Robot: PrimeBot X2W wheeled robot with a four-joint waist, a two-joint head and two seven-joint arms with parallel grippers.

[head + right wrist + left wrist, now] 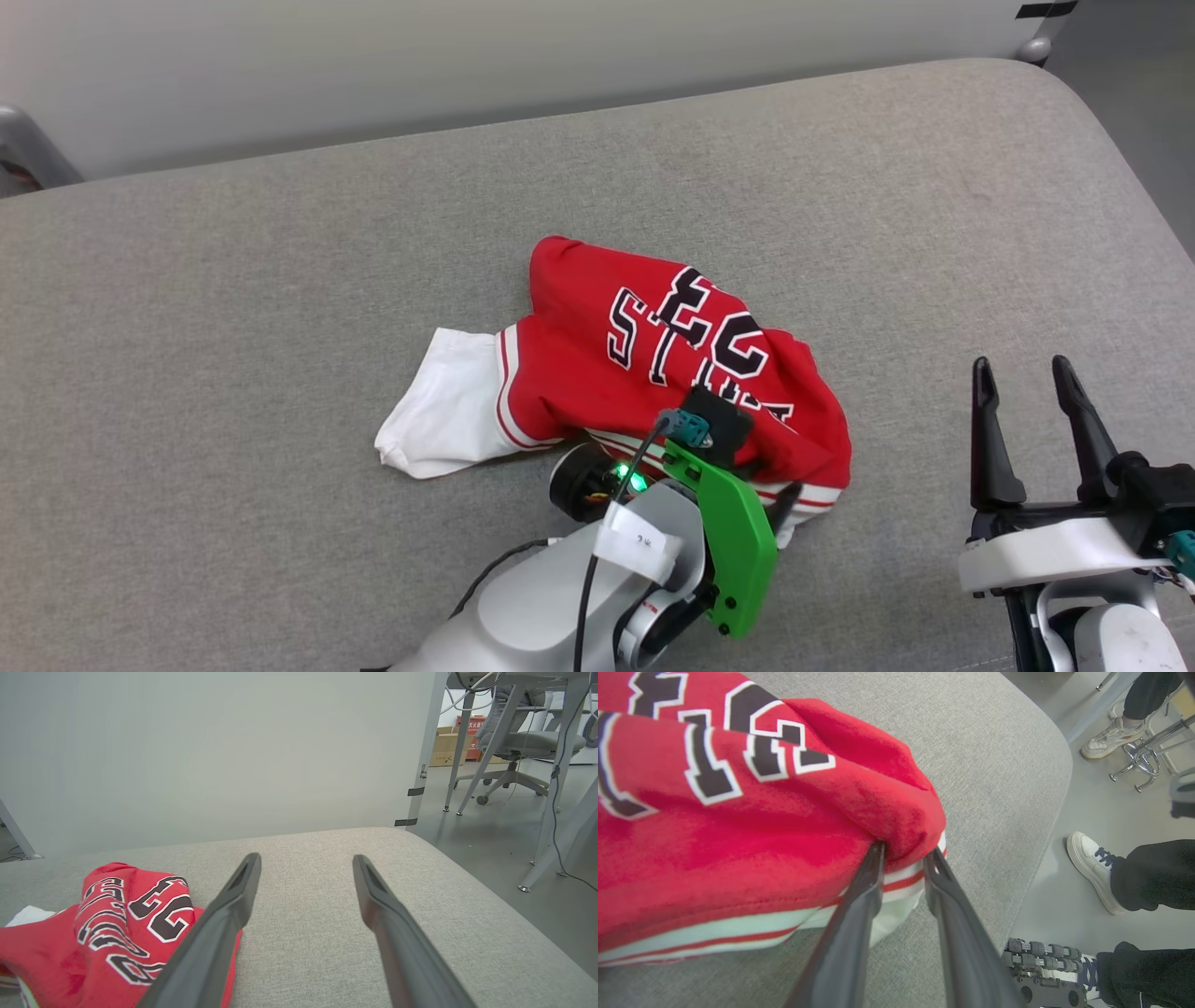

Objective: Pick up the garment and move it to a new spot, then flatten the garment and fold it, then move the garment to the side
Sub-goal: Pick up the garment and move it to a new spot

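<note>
Red garment point(653, 373): bunched mid-counter point(280, 280), white sleeve trailing left. Left gripper point(905, 853): fingers part-way apart astride the near-right hem fold, probably as a handle for spreading; whether it pinches cannot be told. Right gripper point(1027, 373): wide open, empty, waiting at right.

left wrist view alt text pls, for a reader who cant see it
A crumpled red jersey with black, white-outlined lettering lies on a grey table top, a fold near its striped hem between the parted jaws of the left gripper. White sneakers and dark trouser legs of people show on the floor at right.
</note>
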